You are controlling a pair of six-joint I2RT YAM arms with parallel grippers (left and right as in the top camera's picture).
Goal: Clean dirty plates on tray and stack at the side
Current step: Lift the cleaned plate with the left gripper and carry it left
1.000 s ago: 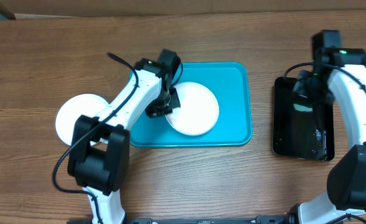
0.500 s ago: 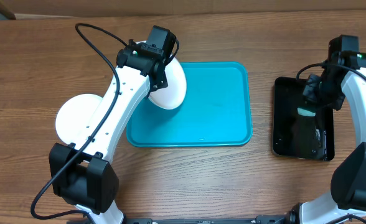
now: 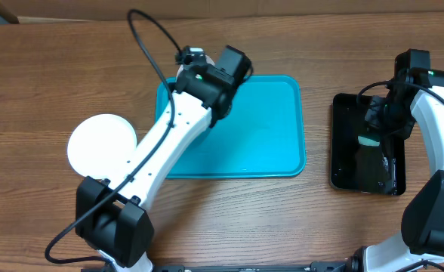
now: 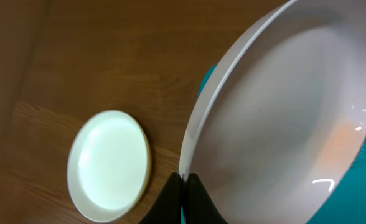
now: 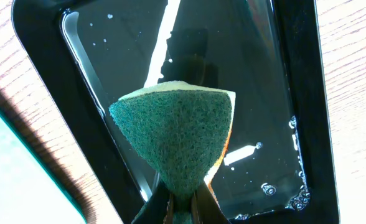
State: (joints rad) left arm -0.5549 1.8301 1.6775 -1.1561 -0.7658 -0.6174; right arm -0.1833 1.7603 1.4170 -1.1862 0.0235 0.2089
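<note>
Your left pincer (image 4: 183,185) is clamped on the rim of a white plate (image 4: 282,106), held tilted above the left part of the turquoise tray (image 3: 271,128). A faint orange smear (image 4: 342,140) shows on its face, so it looks uncleaned. Your right pincer (image 5: 182,208) is clamped on the green sponge (image 5: 177,137) over the black tray (image 3: 343,162), well apart on the plate's right. The sponge must travel leftward to meet it. The pale plate (image 3: 101,143) lies on the counter (image 3: 56,60), to the left.

White plate (image 4: 276,112) partly out of frame.
</note>
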